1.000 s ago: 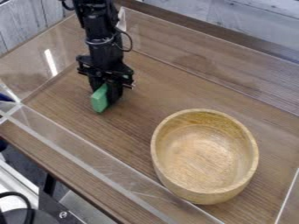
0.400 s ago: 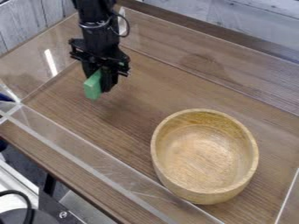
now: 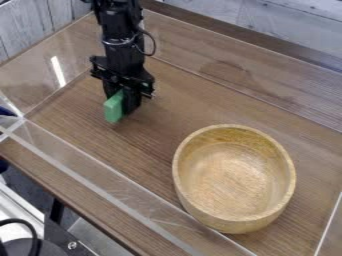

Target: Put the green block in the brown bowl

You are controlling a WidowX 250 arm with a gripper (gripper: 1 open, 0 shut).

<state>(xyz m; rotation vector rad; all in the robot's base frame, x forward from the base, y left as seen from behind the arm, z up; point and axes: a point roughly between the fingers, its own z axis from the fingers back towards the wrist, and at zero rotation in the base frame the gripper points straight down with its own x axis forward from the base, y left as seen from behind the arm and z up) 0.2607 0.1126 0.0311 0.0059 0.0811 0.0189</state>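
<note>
The green block [image 3: 115,107] is a small bright green bar hanging upright between the black fingers of my gripper [image 3: 120,98], which is shut on it above the left part of the wooden table. Its lower end is close to the tabletop; I cannot tell whether it touches. The brown bowl [image 3: 235,177] is a round tan wooden bowl standing at the lower right with nothing inside, well apart from the gripper.
A clear plastic wall [image 3: 80,180] runs along the front and left of the wooden table [image 3: 227,90]. Grey planks line the back left. The black arm [image 3: 118,30] rises from the gripper toward the top edge.
The gripper, still holding the green block, rose and shifted left, then came back right and lower, near where it was a second ago.
</note>
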